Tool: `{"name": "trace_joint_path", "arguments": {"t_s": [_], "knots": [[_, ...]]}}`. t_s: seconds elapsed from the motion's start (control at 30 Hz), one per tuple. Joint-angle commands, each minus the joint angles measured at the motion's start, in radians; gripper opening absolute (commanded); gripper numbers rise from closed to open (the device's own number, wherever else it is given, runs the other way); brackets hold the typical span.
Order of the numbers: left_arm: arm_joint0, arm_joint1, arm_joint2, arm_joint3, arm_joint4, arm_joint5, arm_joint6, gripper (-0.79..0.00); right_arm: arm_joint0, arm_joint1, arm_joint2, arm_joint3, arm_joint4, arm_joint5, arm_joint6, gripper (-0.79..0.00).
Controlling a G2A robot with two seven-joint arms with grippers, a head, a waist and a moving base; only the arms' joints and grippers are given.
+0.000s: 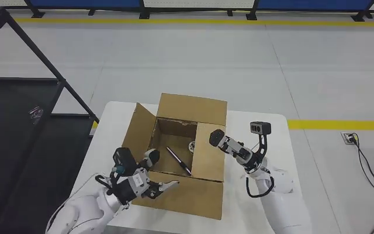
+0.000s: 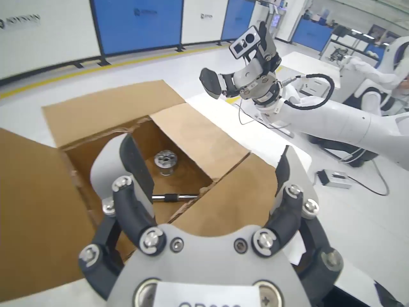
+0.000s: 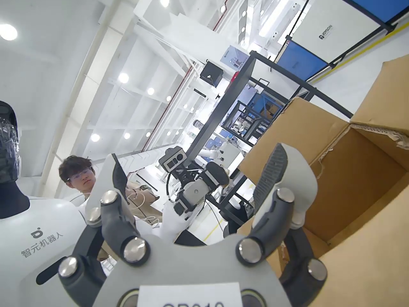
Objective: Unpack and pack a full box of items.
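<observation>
I saw the slim black-and-silver metal rod (image 1: 177, 160) lying flat in the open brown cardboard box (image 1: 191, 107), its long axis diagonal. The left end effector (image 2: 207, 148) and the right end effector (image 3: 196, 154) gaped wide, empty.

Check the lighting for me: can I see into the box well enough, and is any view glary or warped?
Top view: even light, the box interior shaded but the rod and round metal part readable. Left wrist view: both show plainly, the part glinting; lines bow toward the edges. Right wrist view: ceiling lamps glare brightly, box interior in shadow.
</observation>
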Motion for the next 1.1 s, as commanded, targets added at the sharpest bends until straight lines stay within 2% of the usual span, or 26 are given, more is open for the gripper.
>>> {"name": "trace_joint_path", "arguments": {"t_s": [0.0,0.37,0.47,0.6,0.83,0.93,1.07], "knots": [[-0.064,-0.004,0.067,0.045,-0.098,0.019,-0.109,0.0,-0.003,0.001,0.003,-0.005,-0.004,0.004,0.001,0.0],[-0.062,-0.004,0.069,0.046,-0.102,0.021,-0.109,0.0,-0.003,0.001,0.003,-0.005,-0.004,0.004,0.001,0.0],[-0.073,-0.008,0.079,0.085,-0.22,0.05,-0.111,0.0,-0.011,0.002,-0.012,-0.043,-0.002,0.009,-0.021,0.0],[-0.171,-0.02,0.131,0.174,-0.442,0.097,-0.174,0.0,-0.022,0.013,-0.008,-0.085,0.016,-0.044,0.028,0.0],[-0.389,-0.051,0.271,0.37,-0.553,0.296,-0.345,0.0,-0.116,0.055,0.041,-0.203,0.028,-0.058,0.017,0.0],[-0.474,-0.071,0.339,0.469,-0.605,0.335,-0.398,0.0,-0.168,0.077,0.07,-0.23,0.044,-0.079,-0.005,0.0],[-0.551,-0.095,0.416,0.57,-0.619,0.359,-0.426,0.0,-0.218,0.103,0.098,-0.242,0.065,-0.104,-0.029,0.0]]}}
